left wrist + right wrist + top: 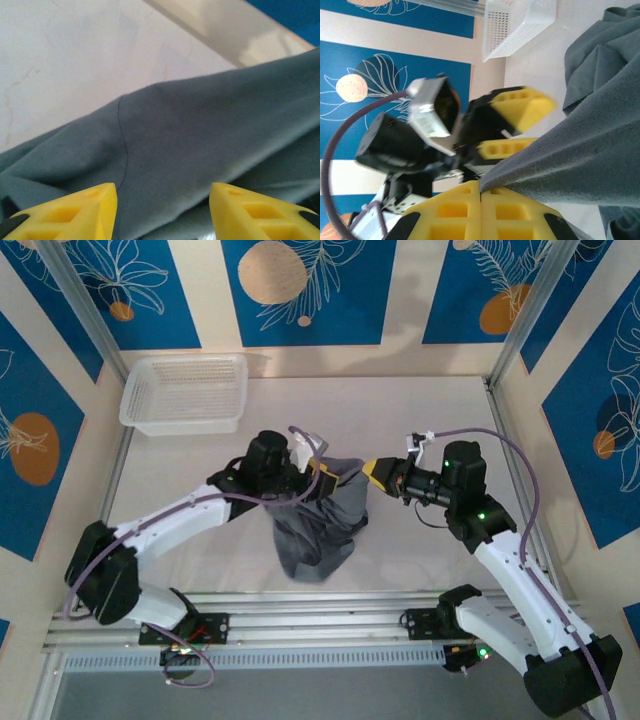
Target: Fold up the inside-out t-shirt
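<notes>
The work is at the gather-and-spread stage, I judge, with no fold made yet. The inside-out t-shirt [318,530] hangs in a bunched column at the middle of the overhead frame. Its top is lifted between the two arms and its lower part is heaped on the bench [200,480], well apart from the white basket [180,427] at upper left.

The right tool [480,197] is fully closed, and a peak of grey cloth is pinched where its yellow fingers meet at the bottom of its own view.

The left tool [162,212] stands about half open. Its two fingers sit apart at the lower edge of its frame, and a seamed stretch of shirt runs across just beyond the gap — near the tips, but not clamped as far as I can see.

The next move likely calls for the left tool to close on a shirt edge. Both arms can then draw apart to pull the cloth taut and lay it flat — a poor bite here would let the fabric slump.
</notes>
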